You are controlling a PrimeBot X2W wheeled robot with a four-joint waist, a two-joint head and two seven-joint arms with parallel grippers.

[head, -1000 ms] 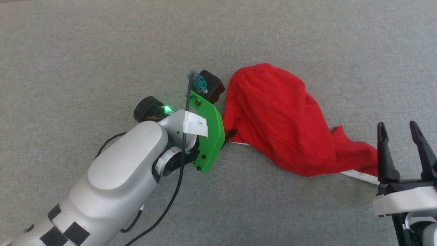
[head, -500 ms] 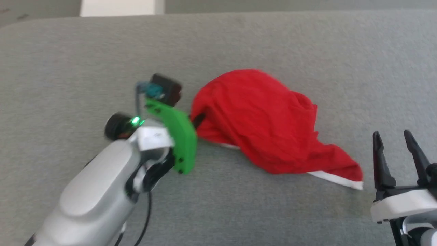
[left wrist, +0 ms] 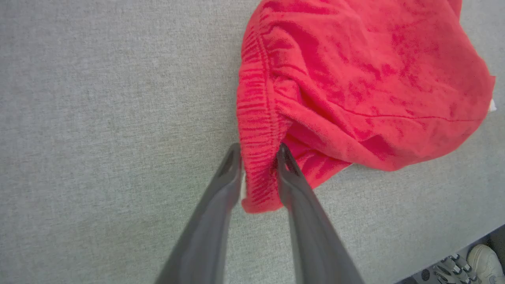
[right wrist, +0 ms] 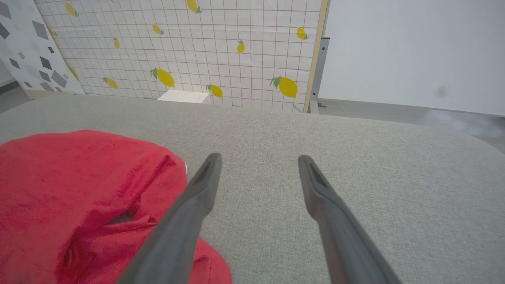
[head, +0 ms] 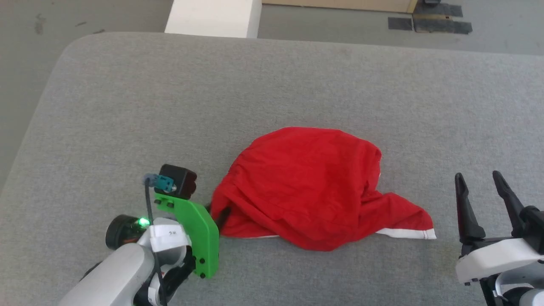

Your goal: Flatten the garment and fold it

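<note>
The red shorts (head: 310,191) lie bunched in a rumpled heap on the grey padded table (head: 272,85), a white trim band showing at their right tip. My left gripper (head: 216,214) is at the heap's left edge. In the left wrist view that gripper (left wrist: 258,152) is half open around the gathered waistband of the shorts (left wrist: 355,86), with the band between its two fingers. My right gripper (head: 480,187) stands open just right of the shorts' trimmed tip, holding nothing. The right wrist view has the right gripper (right wrist: 256,161) over bare table, with the shorts (right wrist: 79,197) to its left.
The table's rounded far-left corner (head: 76,42) and far edge are in view, with floor beyond. A white block (head: 212,17) stands on the floor behind the table. A lemon-print panel (right wrist: 189,51) rises past the far edge. A shoe (left wrist: 483,256) shows below the table's edge.
The head camera has tilted up, bringing the table's far edge into view. My left gripper has dragged the waistband leftward and the shorts have bunched more compactly. The right gripper stays open.
</note>
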